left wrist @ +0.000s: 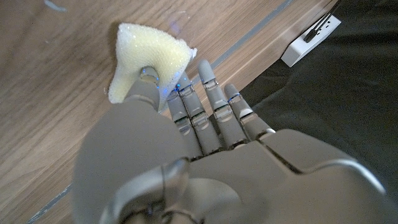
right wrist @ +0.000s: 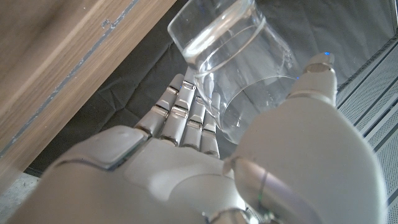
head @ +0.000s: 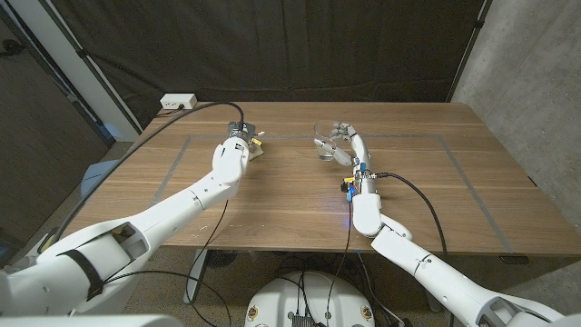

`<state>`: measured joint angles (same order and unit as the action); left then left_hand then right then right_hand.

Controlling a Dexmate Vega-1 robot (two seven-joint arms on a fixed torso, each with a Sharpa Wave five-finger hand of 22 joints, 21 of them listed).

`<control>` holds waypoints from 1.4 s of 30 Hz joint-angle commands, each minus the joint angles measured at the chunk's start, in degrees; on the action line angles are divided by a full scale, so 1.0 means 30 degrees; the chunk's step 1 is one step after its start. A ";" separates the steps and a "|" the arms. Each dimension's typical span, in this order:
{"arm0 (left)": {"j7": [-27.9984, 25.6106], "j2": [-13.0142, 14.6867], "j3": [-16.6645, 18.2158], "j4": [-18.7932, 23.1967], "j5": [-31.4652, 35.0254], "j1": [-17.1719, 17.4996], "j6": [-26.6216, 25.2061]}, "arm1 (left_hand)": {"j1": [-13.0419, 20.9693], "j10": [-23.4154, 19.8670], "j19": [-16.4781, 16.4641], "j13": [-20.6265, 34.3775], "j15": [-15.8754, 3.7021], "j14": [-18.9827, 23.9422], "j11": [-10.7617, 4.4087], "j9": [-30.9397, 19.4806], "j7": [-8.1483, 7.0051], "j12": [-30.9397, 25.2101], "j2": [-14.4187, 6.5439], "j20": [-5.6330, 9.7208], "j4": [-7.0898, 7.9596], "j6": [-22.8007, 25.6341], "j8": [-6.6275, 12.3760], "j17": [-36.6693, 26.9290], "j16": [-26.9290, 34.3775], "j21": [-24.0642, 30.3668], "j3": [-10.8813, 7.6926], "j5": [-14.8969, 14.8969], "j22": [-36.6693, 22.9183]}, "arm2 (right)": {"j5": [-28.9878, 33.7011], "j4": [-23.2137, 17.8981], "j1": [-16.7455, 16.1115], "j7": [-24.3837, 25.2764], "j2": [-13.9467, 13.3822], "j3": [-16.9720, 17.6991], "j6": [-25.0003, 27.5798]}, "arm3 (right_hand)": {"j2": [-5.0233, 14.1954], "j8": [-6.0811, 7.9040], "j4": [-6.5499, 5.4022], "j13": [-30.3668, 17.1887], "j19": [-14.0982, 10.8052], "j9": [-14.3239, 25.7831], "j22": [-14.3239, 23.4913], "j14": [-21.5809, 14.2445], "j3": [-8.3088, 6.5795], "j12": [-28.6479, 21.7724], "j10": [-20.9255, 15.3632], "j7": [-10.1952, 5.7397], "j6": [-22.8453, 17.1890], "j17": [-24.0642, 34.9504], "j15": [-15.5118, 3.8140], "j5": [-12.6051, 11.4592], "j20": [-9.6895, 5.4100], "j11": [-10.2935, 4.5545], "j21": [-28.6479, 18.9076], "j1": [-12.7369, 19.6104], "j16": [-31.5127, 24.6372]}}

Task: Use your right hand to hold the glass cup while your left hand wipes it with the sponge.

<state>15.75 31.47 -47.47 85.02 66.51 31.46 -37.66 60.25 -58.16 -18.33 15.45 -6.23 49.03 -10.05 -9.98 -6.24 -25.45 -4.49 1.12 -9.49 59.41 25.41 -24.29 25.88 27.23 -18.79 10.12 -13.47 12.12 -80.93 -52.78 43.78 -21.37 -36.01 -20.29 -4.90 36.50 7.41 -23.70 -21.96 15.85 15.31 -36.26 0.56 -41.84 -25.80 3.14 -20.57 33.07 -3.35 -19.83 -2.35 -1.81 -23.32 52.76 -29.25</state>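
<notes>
Risk entry: glass cup [right wrist: 230, 68] cradled between right hand [head: 347, 143] thumb and fingers may slip loose; left hand [head: 238, 141] pinching yellow sponge [left wrist: 146, 59] could drop it before wiping.

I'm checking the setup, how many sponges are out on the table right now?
1. The pale yellow foam sponge is on the wooden table, gripped by the left hand. None others are visible.

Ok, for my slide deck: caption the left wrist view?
Left hand pinching the yellow sponge above the wooden table.
</notes>
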 commanded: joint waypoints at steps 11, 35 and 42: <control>-0.7811 -0.1097 0.4307 0.1324 -0.6803 0.2639 0.2691 | 0.0628 -0.0561 -0.0308 0.0373 -0.2206 0.0203 -0.0186 -0.0154 0.0805 -0.0211 -0.0408 -0.0059 0.0128 0.2030 0.0609 -0.0434 0.0221 0.0397 -0.0246 0.0116 -0.0105 | -0.0111 0.0104 0.0131 -0.0162 0.0091 0.0007 0.0088 | 0.2592 0.0210 -0.0070 -0.0741 0.0115 0.0119 0.0083 -0.0111 -0.0082 -0.0137 -0.2231 -0.3697 -0.3603 0.0127 -0.3125 -0.0063 -0.0606 -0.2255 -0.0142 0.2516 0.0084; -1.0014 -0.1203 0.5823 0.0770 -1.4152 0.2997 0.9941 | 0.0947 -0.0968 -0.0864 0.0837 -0.2246 0.1058 -0.0248 -0.0155 0.0877 -0.0413 -0.0329 0.0316 0.0238 0.2420 0.0494 -0.0753 0.0360 0.1068 -0.0471 0.0056 -0.0187 | -0.0037 -0.0417 -0.0054 0.0019 0.0120 0.0087 0.0353 | 0.2643 0.0413 -0.0068 -0.0847 0.0086 0.0171 0.0108 -0.0299 -0.0093 -0.0301 -0.2402 -0.3715 -0.3681 0.0147 -0.3156 -0.0019 -0.0628 -0.2299 -0.0271 0.2603 0.0234; -0.9646 -0.0872 0.5752 -0.0460 -1.5841 0.2571 1.3495 | 0.1021 -0.1178 -0.1022 0.0930 -0.2285 0.1205 -0.0334 -0.0154 0.0867 -0.0470 -0.0256 0.0506 0.0238 0.2531 0.0472 -0.0808 0.0362 0.1233 -0.0515 0.0044 -0.0193 | -0.0330 -0.0503 -0.0092 -0.0157 0.0094 0.0147 0.0166 | 0.2668 0.0463 -0.0064 -0.0872 0.0075 0.0183 0.0113 -0.0374 -0.0104 -0.0327 -0.2417 -0.3734 -0.3701 0.0174 -0.3160 -0.0008 -0.0639 -0.2325 -0.0305 0.2638 0.0236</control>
<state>-13.36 27.87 -30.39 87.09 25.81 40.37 -9.08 61.41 -60.60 -20.98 17.98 -6.86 52.10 -10.22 -9.99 -6.03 -26.57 -3.35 2.15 -9.55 61.43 26.78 -26.45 26.77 30.53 -19.02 10.12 -13.72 11.83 -81.83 -52.84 43.66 -21.01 -35.77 -19.70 -5.08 37.39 7.34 -23.94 -21.96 16.09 15.59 -36.91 0.64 -42.27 -25.80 3.15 -20.56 33.35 -3.40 -19.74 -2.35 -1.82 -23.79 52.94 -28.58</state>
